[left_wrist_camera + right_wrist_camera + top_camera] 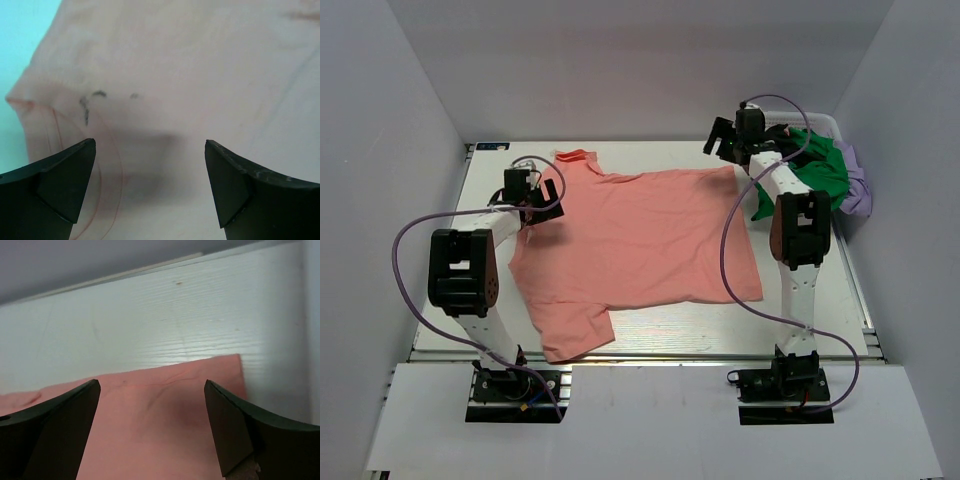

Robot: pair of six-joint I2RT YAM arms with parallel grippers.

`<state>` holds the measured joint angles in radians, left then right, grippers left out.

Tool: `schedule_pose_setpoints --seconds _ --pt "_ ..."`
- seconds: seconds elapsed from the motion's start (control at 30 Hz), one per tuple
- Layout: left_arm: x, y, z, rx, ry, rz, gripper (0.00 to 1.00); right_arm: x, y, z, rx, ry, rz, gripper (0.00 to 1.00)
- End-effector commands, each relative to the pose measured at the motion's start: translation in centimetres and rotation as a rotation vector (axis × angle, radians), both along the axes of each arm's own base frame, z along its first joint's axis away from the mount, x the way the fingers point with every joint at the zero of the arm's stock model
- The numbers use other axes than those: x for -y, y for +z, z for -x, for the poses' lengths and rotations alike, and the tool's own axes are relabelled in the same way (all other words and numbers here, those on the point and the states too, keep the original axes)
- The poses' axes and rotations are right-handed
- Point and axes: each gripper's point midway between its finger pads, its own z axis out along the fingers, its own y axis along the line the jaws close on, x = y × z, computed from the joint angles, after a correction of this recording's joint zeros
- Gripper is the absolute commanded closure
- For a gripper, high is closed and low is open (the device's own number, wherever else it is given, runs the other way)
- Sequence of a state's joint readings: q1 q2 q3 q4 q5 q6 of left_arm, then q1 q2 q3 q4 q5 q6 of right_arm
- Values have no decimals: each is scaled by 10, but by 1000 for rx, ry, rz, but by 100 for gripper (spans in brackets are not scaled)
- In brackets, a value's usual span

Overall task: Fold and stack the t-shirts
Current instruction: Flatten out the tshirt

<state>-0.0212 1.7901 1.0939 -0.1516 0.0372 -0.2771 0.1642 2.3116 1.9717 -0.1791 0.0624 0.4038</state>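
A salmon-pink t-shirt (640, 240) lies spread flat over the middle of the table, one sleeve at the near left and the collar at the middle of the left edge. My left gripper (542, 195) hovers open over its left edge; pink cloth (190, 75) fills the left wrist view below the gripper (150, 185). My right gripper (725, 140) stands open above the shirt's far right corner (220, 370), and nothing sits between the fingers of the gripper (152, 425). A bright green t-shirt (820, 170), a lilac one (858, 185) and some dark cloth (763, 205) are heaped at the far right.
A white basket (825, 125) stands in the far right corner under the heap of shirts. Grey walls close in the table on three sides. Bare white tabletop (150, 315) shows beyond the pink shirt's far edge and along the table's near edge (720, 330).
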Motion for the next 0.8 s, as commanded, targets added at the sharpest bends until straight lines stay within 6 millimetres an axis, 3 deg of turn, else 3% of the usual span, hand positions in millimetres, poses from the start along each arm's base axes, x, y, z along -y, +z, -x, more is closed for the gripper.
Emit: schedule_pose_setpoints --seconds 0.0,0.1,0.13,0.17,0.23,0.33,0.37,0.4,0.47,0.5,0.53,0.57,0.6,0.63,0.67,0.7,0.73,0.77 --pt "4 36 -32 122 -27 17 0 -70 69 15 188 364 20 10" --pt "9 34 -43 127 -49 37 0 -82 55 37 127 402 64 10" --pt "14 37 -49 137 -67 53 0 -78 27 53 23 364 77 10" --pt "16 35 -53 133 -70 68 0 -77 31 60 13 354 79 10" --pt "20 24 -63 112 -86 84 0 -66 -3 85 -99 323 92 10" --pt "23 12 -70 86 -79 105 0 -53 -26 103 -178 252 82 10" --pt "23 -3 -70 60 -70 114 0 -48 -31 107 -201 234 96 10" --pt "26 -2 -75 60 -81 124 0 -41 -45 108 -237 207 120 10" --pt "23 -11 -79 37 -67 113 0 -34 -46 109 -279 178 158 10" --pt "23 -18 -84 22 -73 107 0 -32 -64 111 -322 171 171 10" --pt "21 -23 -87 10 -64 99 0 -33 -59 104 -309 165 168 10" --pt "21 -29 -90 -4 -63 99 0 -32 -72 107 -350 165 172 10" --pt "21 -23 -103 13 -70 92 0 -32 -80 106 -380 151 163 10" --pt "21 -48 -100 -56 -67 93 0 -32 -76 101 -378 145 164 10" --pt "17 -38 -119 -29 -54 77 0 -33 -88 100 -402 146 172 10" --pt "12 -42 -125 -40 -43 49 0 -30 -83 93 -398 123 167 10" --pt "10 -51 -126 -74 -35 41 0 -32 -95 88 -415 127 167 10" --pt "8 -76 -127 -118 -35 26 0 -33 -97 85 -415 129 166 10"
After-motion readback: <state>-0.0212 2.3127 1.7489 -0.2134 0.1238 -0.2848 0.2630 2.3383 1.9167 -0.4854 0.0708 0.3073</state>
